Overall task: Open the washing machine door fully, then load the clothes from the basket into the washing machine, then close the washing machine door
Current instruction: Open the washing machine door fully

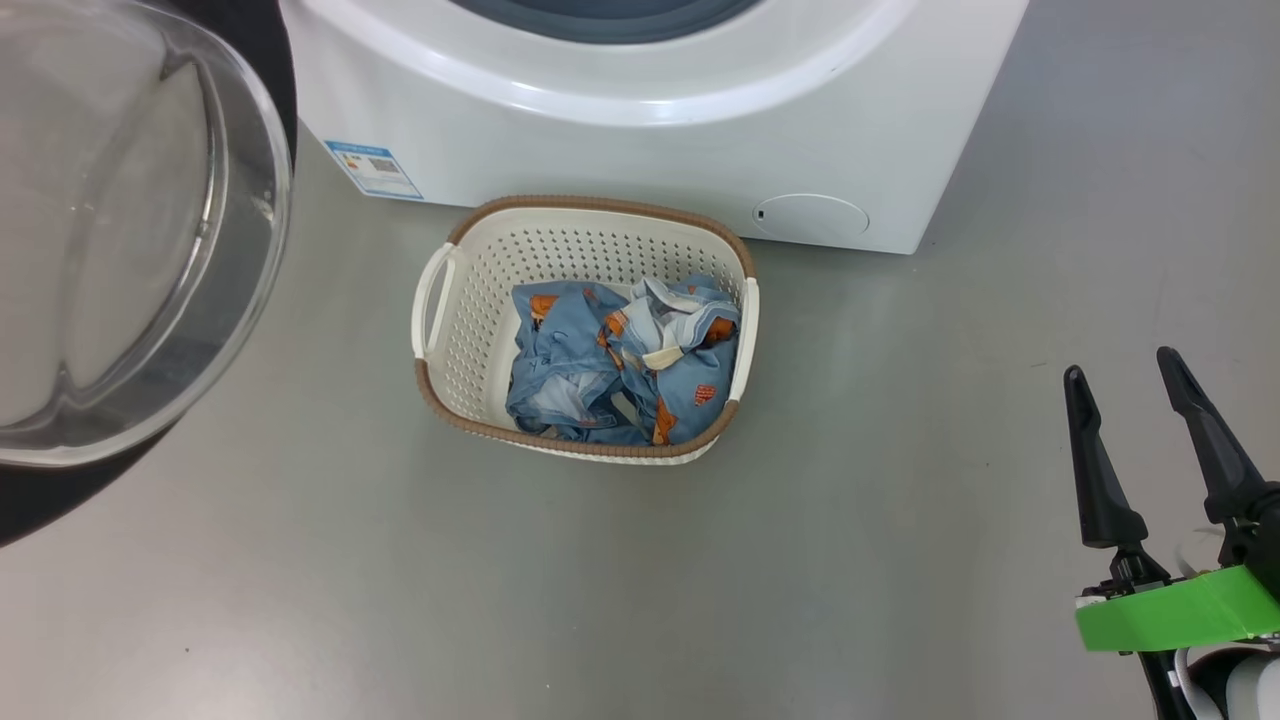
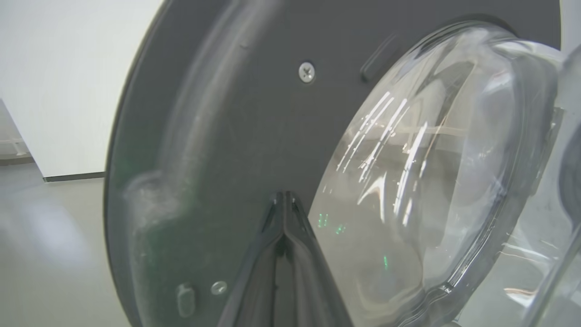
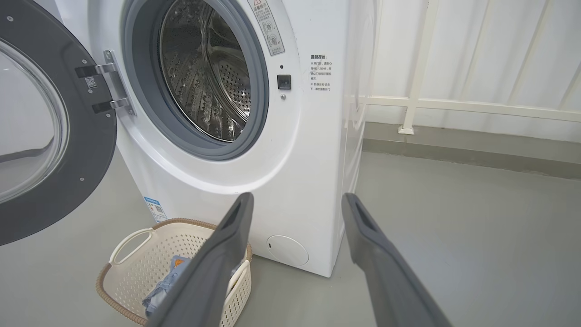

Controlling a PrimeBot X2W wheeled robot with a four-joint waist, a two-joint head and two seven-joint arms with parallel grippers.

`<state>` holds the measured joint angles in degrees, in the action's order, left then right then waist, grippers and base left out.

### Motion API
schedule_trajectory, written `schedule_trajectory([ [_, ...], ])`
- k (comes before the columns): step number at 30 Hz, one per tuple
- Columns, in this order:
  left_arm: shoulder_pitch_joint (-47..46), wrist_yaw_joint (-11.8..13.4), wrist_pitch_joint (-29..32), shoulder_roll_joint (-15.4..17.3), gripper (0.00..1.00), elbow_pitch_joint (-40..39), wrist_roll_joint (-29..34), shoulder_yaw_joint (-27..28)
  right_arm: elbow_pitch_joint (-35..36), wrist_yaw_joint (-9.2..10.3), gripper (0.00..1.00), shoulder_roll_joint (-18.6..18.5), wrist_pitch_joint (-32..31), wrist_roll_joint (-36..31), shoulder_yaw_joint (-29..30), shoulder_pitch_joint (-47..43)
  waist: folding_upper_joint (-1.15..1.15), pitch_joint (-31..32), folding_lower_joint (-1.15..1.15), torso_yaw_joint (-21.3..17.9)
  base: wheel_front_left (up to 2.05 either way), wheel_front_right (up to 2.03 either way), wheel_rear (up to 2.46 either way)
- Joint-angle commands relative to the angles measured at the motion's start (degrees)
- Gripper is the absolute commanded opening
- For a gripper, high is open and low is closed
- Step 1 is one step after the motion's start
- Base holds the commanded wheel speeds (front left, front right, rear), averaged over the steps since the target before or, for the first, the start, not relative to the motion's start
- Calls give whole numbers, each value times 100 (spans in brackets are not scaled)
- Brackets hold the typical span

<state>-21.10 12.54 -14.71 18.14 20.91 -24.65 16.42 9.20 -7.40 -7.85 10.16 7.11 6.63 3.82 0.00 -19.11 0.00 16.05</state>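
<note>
The clothes (image 1: 620,350) in the basket (image 1: 600,204) are shown left of and beyond the right gripper (image 1: 1121,362), fingers spread, while the left gripper (image 2: 284,196), clenched empty, is pointed at the washing machine door (image 2: 204,136).

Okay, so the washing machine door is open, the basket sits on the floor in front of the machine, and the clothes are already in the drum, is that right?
Not quite: the clothes lie in the basket, not in the drum, as the head view shows. The washing machine door is open, and the basket does sit on the floor before the washing machine.
</note>
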Motion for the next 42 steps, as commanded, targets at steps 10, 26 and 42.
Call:
schedule_trajectory([
  [10, -392, -497, -29, 230, 0, 291, 525, 909, 174, -9, 100, -7, -14, -72, -113, 50, 0, 17, 0, -24, 0, 0, 0],
  [26, 311, -1098, -29, -674, 0, -654, 1358, 1525, 21, -9, 100, 103, 100, -62, -93, -57, 0, 328, 0, -108, 0, 0, 0],
  [42, 2008, -1288, -29, -1522, 0, -2315, 1841, -276, -220, -9, 100, 297, 237, -58, -150, -458, 0, 1032, 0, -576, 0, 0, 0],
])
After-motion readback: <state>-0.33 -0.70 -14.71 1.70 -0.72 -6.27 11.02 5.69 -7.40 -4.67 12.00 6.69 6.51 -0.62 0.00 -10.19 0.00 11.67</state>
